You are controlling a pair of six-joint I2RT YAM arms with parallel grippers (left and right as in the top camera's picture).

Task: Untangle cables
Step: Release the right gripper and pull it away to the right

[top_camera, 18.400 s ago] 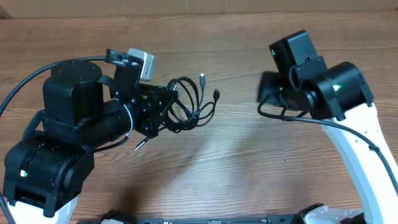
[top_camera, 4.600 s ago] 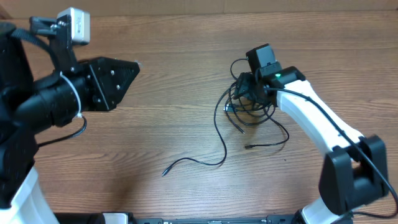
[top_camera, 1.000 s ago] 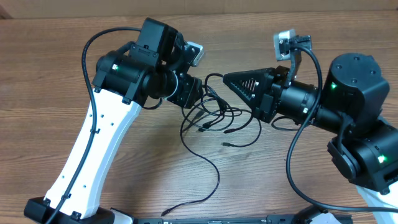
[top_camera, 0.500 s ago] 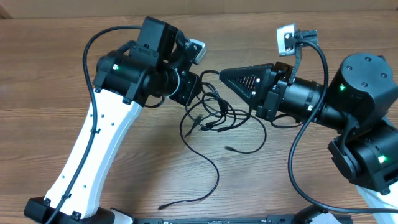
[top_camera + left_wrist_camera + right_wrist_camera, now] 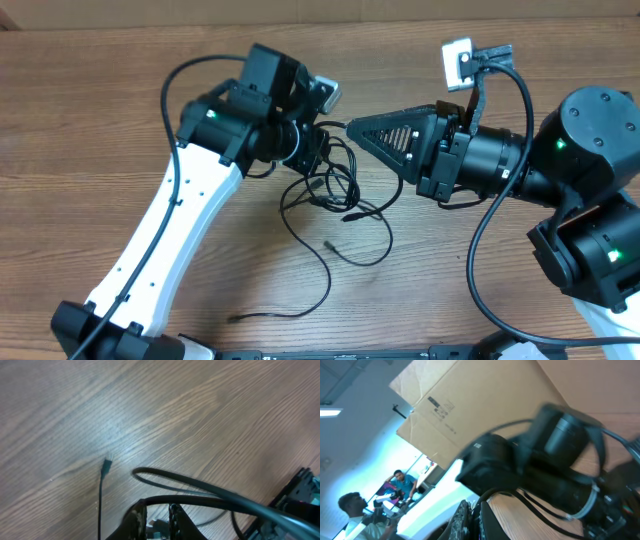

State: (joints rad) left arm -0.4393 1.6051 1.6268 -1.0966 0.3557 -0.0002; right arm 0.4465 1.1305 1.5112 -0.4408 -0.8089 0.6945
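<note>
The cables (image 5: 335, 192) lie as a loose black tangle on the wooden table between my two arms. One long strand trails down to a plug end (image 5: 232, 318). My left gripper (image 5: 322, 140) sits at the tangle's top left, and in the left wrist view its jaws (image 5: 157, 507) stand nearly shut with a cable (image 5: 200, 485) running across the fingertips. A thin cord with a plug (image 5: 106, 466) lies beyond on the wood. My right gripper (image 5: 350, 127) points left at the same knot. Its fingers (image 5: 476, 505) are shut on a strand that runs left into the tangle.
The left arm's black wrist (image 5: 545, 460) fills much of the right wrist view, close in front of the right gripper. A cardboard box (image 5: 470, 400) stands behind it. The table's far edge (image 5: 320, 22) runs along the top of the overhead view.
My left jaws have stayed nearly shut and the left wrist has shifted right. The right gripper has crept left. The tangle has drawn in, and the long strand's end has slid left.
</note>
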